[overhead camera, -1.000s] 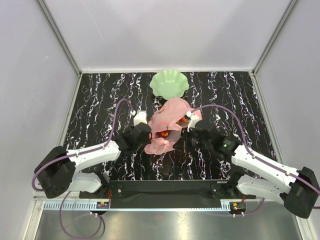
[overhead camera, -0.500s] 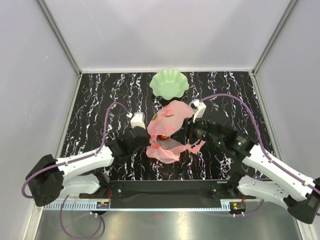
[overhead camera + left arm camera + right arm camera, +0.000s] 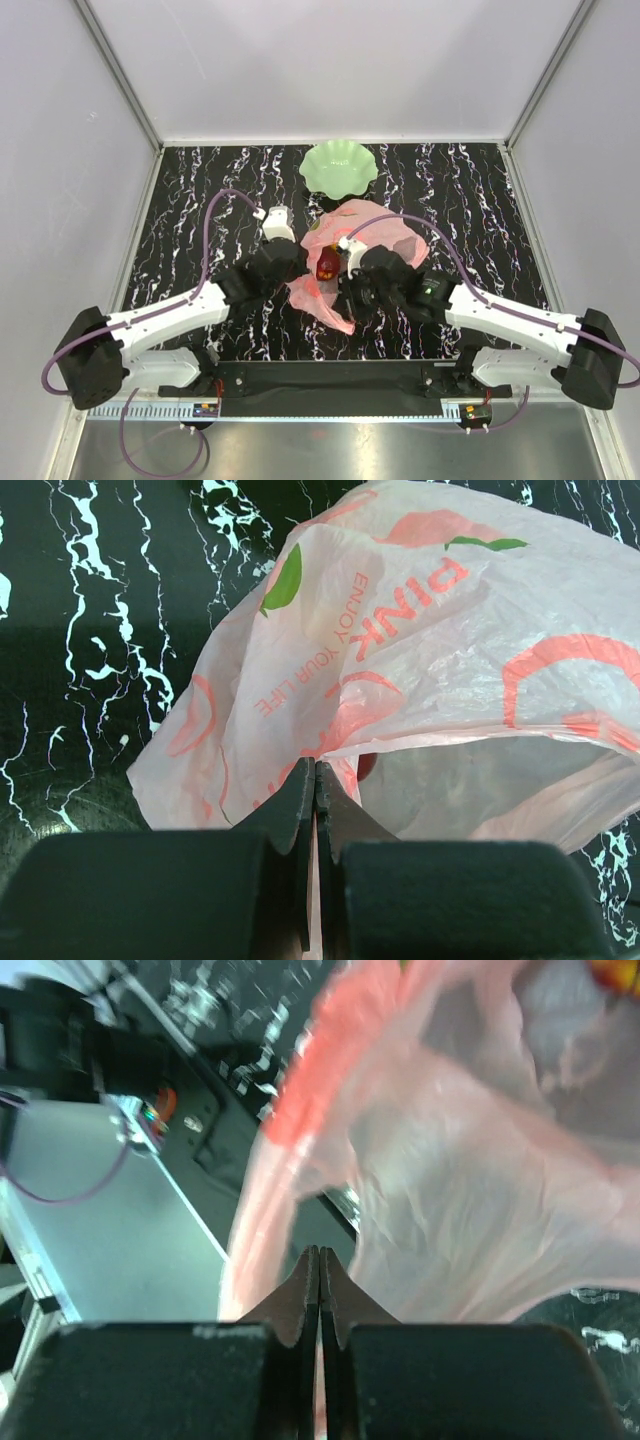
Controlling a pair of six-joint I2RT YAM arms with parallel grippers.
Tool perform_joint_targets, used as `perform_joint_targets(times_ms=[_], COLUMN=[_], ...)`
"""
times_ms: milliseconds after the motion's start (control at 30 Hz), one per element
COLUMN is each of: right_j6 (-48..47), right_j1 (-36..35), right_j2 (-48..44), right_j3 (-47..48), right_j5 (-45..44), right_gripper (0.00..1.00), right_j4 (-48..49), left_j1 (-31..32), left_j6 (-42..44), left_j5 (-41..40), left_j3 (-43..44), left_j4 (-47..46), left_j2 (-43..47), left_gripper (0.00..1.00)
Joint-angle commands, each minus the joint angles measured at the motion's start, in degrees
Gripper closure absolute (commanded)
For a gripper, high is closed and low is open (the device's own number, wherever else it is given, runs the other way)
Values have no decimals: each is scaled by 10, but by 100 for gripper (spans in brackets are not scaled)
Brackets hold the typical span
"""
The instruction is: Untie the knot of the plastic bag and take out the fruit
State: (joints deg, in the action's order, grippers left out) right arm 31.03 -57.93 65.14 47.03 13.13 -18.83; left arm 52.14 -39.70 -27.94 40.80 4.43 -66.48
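The pink plastic bag lies in the middle of the table, its mouth pulled wide between my two grippers. A dark red fruit shows inside the mouth. My left gripper is at the bag's left edge. In the left wrist view that gripper is shut on the bag's film, with a bit of red fruit just beyond. My right gripper is at the bag's near flap. In the blurred right wrist view it is shut with pink film of the bag between its fingers.
A green scalloped dish stands at the back of the table, just beyond the bag. Grey walls close in the left, right and far sides. The arms' base rail runs along the near edge.
My right gripper opened, moved left and nearer to the bag's near flap, then shut again. The bag's mouth has spread and the dark red fruit now shows more.
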Motion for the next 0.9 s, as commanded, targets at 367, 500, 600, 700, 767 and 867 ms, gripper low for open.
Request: perform_joint_targets(times_ms=[367, 500, 600, 700, 767, 867], right_j6=[-4, -4, -11, -18, -20, -16], right_j1=[-10, -10, -10, -10, -10, -10], right_j2=[79, 112, 142, 187, 204, 237], right_j3=[89, 83, 91, 114, 131, 148], right_j5=[-262, -320, -328, -314, -312, -346], right_gripper=[55, 33, 26, 24, 24, 17], right_j4=[-45, 5, 34, 47, 51, 46], left_j1=[7, 7, 6, -6, -25, -34], left_j6=[-6, 5, 37, 77, 92, 98], left_j5=[-10, -26, -54, -69, -54, -37], left_j3=[-48, -40, -11, 19, 23, 17], left_j4=[-34, -25, -10, -5, -11, -33], left_j2=[-16, 3, 7, -22, -45, -55], left_gripper=[100, 100, 100, 100, 100, 100])
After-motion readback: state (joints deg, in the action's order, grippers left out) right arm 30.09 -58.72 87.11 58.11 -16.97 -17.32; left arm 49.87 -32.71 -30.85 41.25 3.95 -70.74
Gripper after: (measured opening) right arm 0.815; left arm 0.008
